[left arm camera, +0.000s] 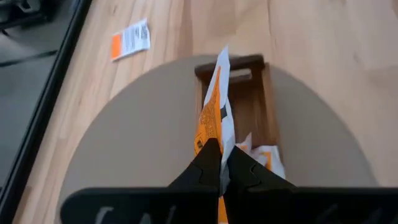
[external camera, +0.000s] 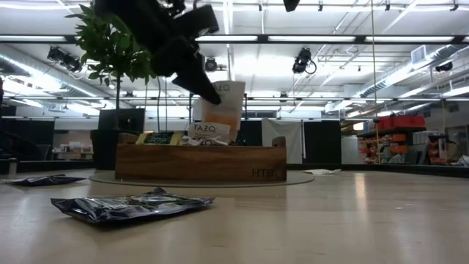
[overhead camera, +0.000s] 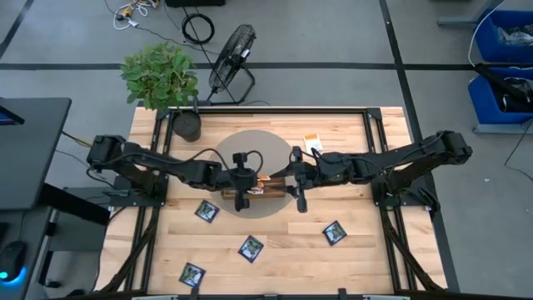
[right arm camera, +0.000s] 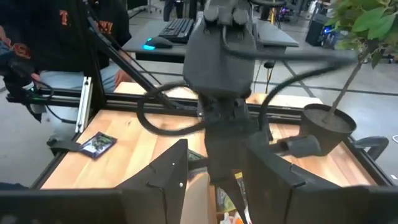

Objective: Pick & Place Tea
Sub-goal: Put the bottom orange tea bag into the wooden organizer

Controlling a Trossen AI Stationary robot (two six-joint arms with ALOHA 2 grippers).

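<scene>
Left gripper [left arm camera: 222, 163] fingers clamped on an orange-and-white tea sachet [left arm camera: 213, 106], held upright directly above the wooden tray [overhead camera: 254, 190], which already holds sachets. Right gripper [overhead camera: 298, 198] hovers just beside the tray, fingers partly apart, empty. Navy sachets [overhead camera: 251, 247] lie on the bench [overhead camera: 366, 250] near the tray; a potted plant [overhead camera: 162, 79] stands beyond it

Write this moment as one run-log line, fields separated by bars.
left gripper: shut on orange sachet, above tray | right gripper: open, beside tray | dark sachets: on table
</scene>
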